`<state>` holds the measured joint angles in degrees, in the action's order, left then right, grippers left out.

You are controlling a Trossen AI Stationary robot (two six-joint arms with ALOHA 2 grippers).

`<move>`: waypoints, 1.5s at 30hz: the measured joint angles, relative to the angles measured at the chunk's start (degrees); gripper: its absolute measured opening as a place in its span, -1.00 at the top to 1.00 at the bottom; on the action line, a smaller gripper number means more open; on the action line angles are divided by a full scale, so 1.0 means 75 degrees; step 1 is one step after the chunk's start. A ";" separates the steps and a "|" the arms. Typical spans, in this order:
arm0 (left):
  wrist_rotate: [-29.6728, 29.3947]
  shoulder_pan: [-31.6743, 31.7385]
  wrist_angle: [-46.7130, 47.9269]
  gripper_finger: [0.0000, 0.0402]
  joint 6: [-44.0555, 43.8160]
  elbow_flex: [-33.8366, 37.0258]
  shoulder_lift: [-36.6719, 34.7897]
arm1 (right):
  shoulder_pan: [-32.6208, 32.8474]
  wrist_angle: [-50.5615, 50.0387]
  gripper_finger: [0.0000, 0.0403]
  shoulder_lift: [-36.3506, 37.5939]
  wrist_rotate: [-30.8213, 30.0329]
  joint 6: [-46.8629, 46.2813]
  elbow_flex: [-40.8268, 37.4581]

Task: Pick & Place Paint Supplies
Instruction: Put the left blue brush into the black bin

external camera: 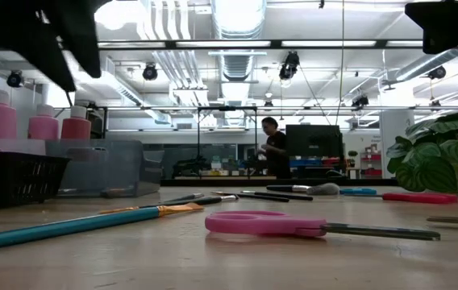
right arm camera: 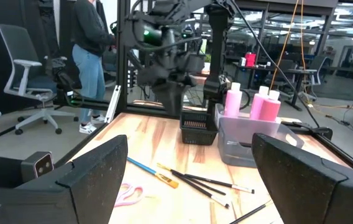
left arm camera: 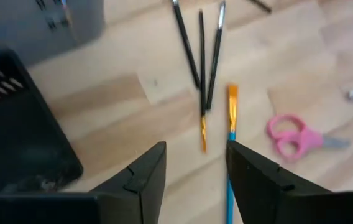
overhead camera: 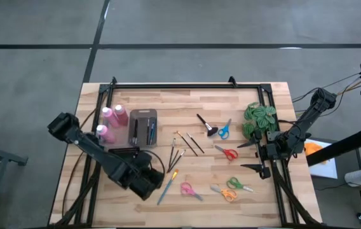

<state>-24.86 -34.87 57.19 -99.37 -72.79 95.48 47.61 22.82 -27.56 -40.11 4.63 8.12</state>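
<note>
Hovering left gripper (left arm camera: 195, 165) half open, empty, above blue-handled brush (overhead camera: 166, 186) flat on tabletop (overhead camera: 263, 203) beside pink scissors (overhead camera: 190, 189) | handling: light, stiff, thin, rolls easily; pinch mid-handle across width | right gripper (overhead camera: 255, 156) wide open, empty, near plant (overhead camera: 259, 119)

Bright, even ceiling light, soft shadows; the left wrist view blurred.

A robotics lab or open workshop: exposed ceiling ducts (external camera: 237, 48) and strip lights at the frame's top, a monitor (external camera: 314, 141) at centre, an office chair (right arm camera: 24, 74) at left, a standing person (right arm camera: 92, 56) behind the wooden worktable (overhead camera: 187, 102).
</note>
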 joint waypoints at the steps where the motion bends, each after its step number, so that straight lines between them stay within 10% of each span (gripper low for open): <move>1: 0.0091 -0.0072 -0.0079 0.15 -0.0002 0.0000 0.0079 | -0.0002 0.0001 -0.69 -0.0002 0.0002 0.0005 0.0000; 45: 0.0575 -0.0289 -0.2510 0.15 0.2665 -0.0452 0.2951 | -0.0002 0.0002 -0.69 0.0002 -0.0001 0.0005 -0.0001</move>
<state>-20.55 -37.04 38.37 -79.39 -76.18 117.61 47.59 22.83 -27.55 -40.12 4.67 8.11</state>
